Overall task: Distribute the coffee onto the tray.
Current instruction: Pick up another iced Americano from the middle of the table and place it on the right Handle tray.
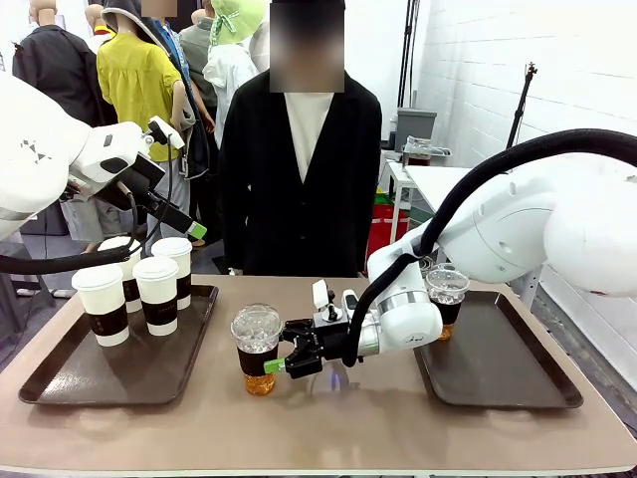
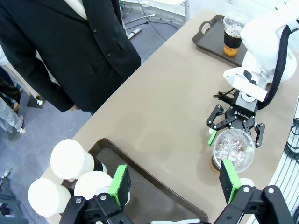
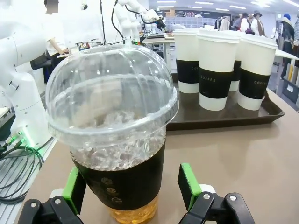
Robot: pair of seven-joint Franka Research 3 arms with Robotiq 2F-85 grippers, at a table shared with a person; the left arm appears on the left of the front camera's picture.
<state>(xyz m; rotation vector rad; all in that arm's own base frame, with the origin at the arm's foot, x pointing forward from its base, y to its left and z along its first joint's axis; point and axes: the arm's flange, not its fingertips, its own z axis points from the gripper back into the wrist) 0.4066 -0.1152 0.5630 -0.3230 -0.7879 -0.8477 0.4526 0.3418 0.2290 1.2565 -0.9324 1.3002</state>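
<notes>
Jaws on my right gripper [image 1: 277,364] stand wide open around the iced cup [image 1: 258,350] at mid-tabletop [image 1: 328,428]; from the right wrist view the green pads [image 3: 188,185] flank its dark sleeve low on either side, and I cannot tell whether either pad touches it. That cup stands upright on the bare tabletop between the two trays, dome lid on, ice up top and amber drink at the bottom. My left gripper [image 1: 179,221] hangs in the air above the left tray [image 1: 60,383], jaws open and holding nothing; its wrist view looks down at a slant between its pads [image 2: 120,185] at the tabletop. Four paper cups [image 1: 157,295] stand clustered upright on the far part of the left tray, white lids on, dark bands round their middles. A second iced cup [image 1: 447,299] stands upright at the far inner corner of the right tray [image 1: 518,383], partly hidden behind my right arm. The rest of that tray is bare. A person [image 1: 304,169] in a dark jacket stands at the far edge of the tabletop, facing me.
</notes>
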